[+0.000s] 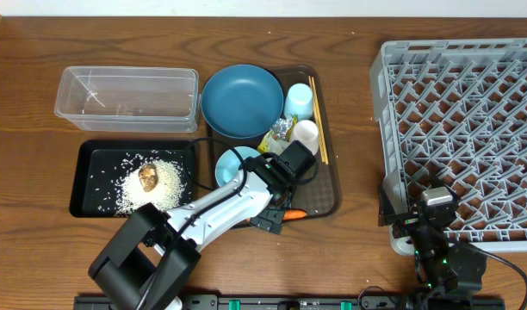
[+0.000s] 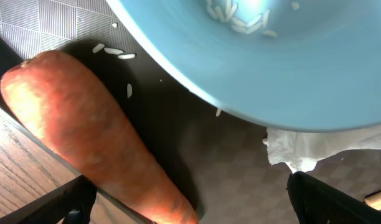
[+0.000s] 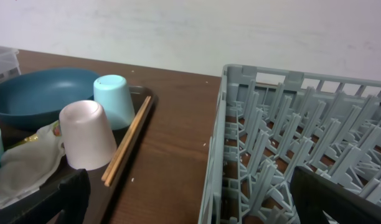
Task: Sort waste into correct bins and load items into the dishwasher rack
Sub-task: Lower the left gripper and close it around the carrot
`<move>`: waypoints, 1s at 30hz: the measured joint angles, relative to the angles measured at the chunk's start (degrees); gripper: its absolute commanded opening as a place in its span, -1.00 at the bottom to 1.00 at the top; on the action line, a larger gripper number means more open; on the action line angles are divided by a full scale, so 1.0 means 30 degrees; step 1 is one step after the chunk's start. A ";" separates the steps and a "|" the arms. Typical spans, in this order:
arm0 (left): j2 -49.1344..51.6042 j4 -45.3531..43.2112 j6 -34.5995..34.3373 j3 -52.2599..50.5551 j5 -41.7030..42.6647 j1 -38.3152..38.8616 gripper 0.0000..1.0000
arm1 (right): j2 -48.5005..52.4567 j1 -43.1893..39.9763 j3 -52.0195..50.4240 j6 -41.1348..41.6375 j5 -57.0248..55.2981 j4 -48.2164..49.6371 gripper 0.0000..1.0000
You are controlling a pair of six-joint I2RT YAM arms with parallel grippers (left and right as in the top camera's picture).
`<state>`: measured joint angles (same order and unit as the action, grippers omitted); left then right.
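An orange carrot (image 2: 84,130) lies at the front edge of the brown serving tray (image 1: 331,202), and its tip sits between the wide-apart fingers of my open left gripper (image 2: 190,205), also (image 1: 272,217). Just beyond it is the small pale blue bowl (image 2: 290,68) holding rice grains (image 2: 240,18). A crumpled white napkin (image 2: 315,146) lies beside the bowl. The dark blue bowl (image 1: 242,101), light blue cup (image 1: 299,101), white cup (image 1: 305,133), chopsticks (image 1: 319,120) and wrapper (image 1: 281,129) share that tray. My right gripper (image 1: 427,215) hangs open and empty at the grey rack's (image 1: 461,129) near-left corner.
At the back left stands the clear tub (image 1: 126,97). In front of it the black tray (image 1: 87,185) carries scattered rice (image 1: 164,194) and a brown lump (image 1: 148,176). A strip of bare wooden table (image 1: 358,129) separates the serving tray from the rack.
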<state>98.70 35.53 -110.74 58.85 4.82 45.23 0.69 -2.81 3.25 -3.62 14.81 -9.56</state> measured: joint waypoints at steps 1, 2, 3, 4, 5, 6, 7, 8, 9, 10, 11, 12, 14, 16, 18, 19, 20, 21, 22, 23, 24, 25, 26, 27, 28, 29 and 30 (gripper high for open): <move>0.0000 0.0000 -0.0015 0.0000 -0.0073 0.0000 0.89 | 0.0000 0.0000 0.0000 0.0000 0.0000 0.0000 0.98; 0.0000 0.0044 0.0044 0.0000 -0.0211 0.0000 0.79 | 0.0000 0.0000 0.0000 0.0000 0.0000 0.0000 0.99; 0.0000 0.0066 -0.0007 0.0000 -0.0284 0.0000 0.68 | 0.0000 -0.0007 0.0000 0.0000 0.0000 0.0000 0.99; 0.0000 0.0109 -0.0015 0.0000 -0.0364 0.0000 0.62 | 0.0000 -0.0007 0.0000 0.0000 0.0000 0.0000 0.99; 0.0000 0.0131 0.0029 0.0000 -0.0466 0.0000 0.55 | 0.0000 0.0000 0.0000 0.0000 0.0007 0.0000 0.98; 0.0000 0.0131 0.0022 0.0000 -0.0561 0.0000 0.51 | 0.0000 0.0000 0.0000 0.0000 0.0000 0.0000 0.99; 0.0007 0.0131 0.0022 0.0000 -0.0641 0.0000 0.50 | 0.0000 0.0000 0.0000 0.0000 0.0007 0.0000 0.98; 0.0022 0.0138 0.0051 0.0000 -0.0678 0.0000 0.50 | 0.0000 0.0000 0.0000 0.0000 0.0000 0.0000 0.98; 0.0044 0.0146 0.0058 0.0000 -0.0692 0.0000 0.47 | 0.0000 0.0000 0.0000 0.0000 0.0007 0.0000 0.98; 0.0080 0.0146 0.0066 0.0000 -0.0707 0.0000 0.46 | 0.0000 0.0000 0.0000 0.0000 0.0007 0.0000 0.99; 0.0109 0.0175 0.0066 0.0000 -0.0721 0.0000 0.46 | 0.0000 0.0000 0.0000 0.0000 0.0007 0.0000 0.98; 0.0131 0.0211 0.0066 0.0000 -0.0743 0.0000 0.45 | 0.0000 0.0000 0.0000 0.0000 0.0007 0.0000 0.99; 0.0146 0.0350 0.0066 0.0000 -0.0750 0.0000 0.45 | 0.0000 0.0000 0.0000 0.0000 0.0007 0.0000 0.98; 0.0153 0.0510 0.0058 0.0000 -0.0750 0.0000 0.44 | 0.0000 0.0000 0.0000 0.0000 0.0000 0.0000 0.99; 0.0153 0.0517 0.0066 0.0000 -0.0750 0.0080 0.44 | 0.0000 0.0000 0.0000 0.0000 0.0000 0.0000 0.98; 0.0153 0.0517 0.0058 0.0000 -0.0750 0.0117 0.43 | 0.0000 0.0000 0.0000 0.0000 0.0000 0.0000 0.98; 0.0153 0.0517 0.0058 0.0000 -0.0750 0.0197 0.43 | 0.0000 0.0000 0.0000 0.0000 0.0007 0.0000 0.99; 0.0153 0.0510 0.0066 0.0000 -0.0750 0.0291 0.43 | 0.0000 0.0000 0.0000 0.0000 0.0000 0.0000 0.99; 0.0153 0.0517 0.0066 0.0000 -0.0750 0.0386 0.41 | 0.0000 0.0000 0.0000 0.0000 0.0007 0.0000 0.99; 0.0153 0.0510 0.0058 0.0000 -0.0758 0.0503 0.41 | 0.0000 0.0000 0.0000 0.0000 0.0007 0.0000 0.98; 0.0160 0.0510 0.0066 0.0000 -0.0787 0.0597 0.41 | 0.0000 0.0000 0.0000 0.0000 0.0000 0.0000 0.98; 0.0153 0.0488 0.0066 0.0000 -0.0860 0.0692 0.40 | 0.0000 0.0000 0.0000 0.0000 0.0000 0.0000 0.98; 0.0153 0.0495 0.0066 0.0000 -0.0911 0.0765 0.40 | 0.0000 0.0000 0.0000 0.0000 0.0007 0.0000 0.99; 0.0153 0.0495 0.0066 0.0000 -0.0984 0.0816 0.40 | 0.0000 0.0000 0.0000 0.0000 0.0007 0.0000 0.98; 0.0153 0.0488 0.0058 0.0000 -0.1042 0.0838 0.40 | 0.0000 0.0000 0.0000 0.0000 0.0000 0.0000 0.99; 0.0153 0.0495 0.0058 0.0000 -0.1122 0.0845 0.39 | 0.0000 0.0000 0.0000 0.0000 0.0007 0.0000 0.98; 0.0160 0.0495 0.0066 0.0000 -0.1195 0.0852 0.39 | 0.0000 0.0000 0.0000 0.0000 0.0000 0.0000 0.99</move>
<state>99.18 37.01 -110.54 58.85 1.23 47.79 0.69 -2.81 3.25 -3.62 14.81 -9.56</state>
